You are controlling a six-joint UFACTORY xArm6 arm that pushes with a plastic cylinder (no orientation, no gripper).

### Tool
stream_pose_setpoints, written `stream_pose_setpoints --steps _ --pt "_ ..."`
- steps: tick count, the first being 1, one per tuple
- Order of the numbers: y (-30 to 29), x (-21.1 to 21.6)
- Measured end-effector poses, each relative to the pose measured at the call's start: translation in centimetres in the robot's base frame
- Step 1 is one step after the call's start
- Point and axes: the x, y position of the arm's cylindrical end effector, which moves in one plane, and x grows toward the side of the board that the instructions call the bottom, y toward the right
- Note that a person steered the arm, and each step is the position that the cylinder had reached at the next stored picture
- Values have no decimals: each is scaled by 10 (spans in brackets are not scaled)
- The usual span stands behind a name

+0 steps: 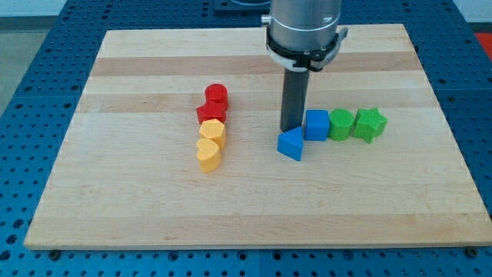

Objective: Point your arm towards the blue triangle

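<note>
The blue triangle [291, 144] lies on the wooden board [154, 200] a little right of centre. My tip [291, 128] stands right at the triangle's top edge, touching or nearly touching it. A blue cube [316, 125] sits just right of the tip and touches the triangle's upper right corner.
A green round-edged block [341, 124] and a green star [370, 125] continue the row to the right of the blue cube. At the view's left of centre a column holds a red cylinder [217, 96], a red star-like block [211, 113], and a yellow hexagon and a yellow heart.
</note>
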Motion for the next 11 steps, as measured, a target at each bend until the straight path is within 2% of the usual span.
stream_pose_setpoints --steps 5,11 --pt "-50 6" --pt "-45 61"
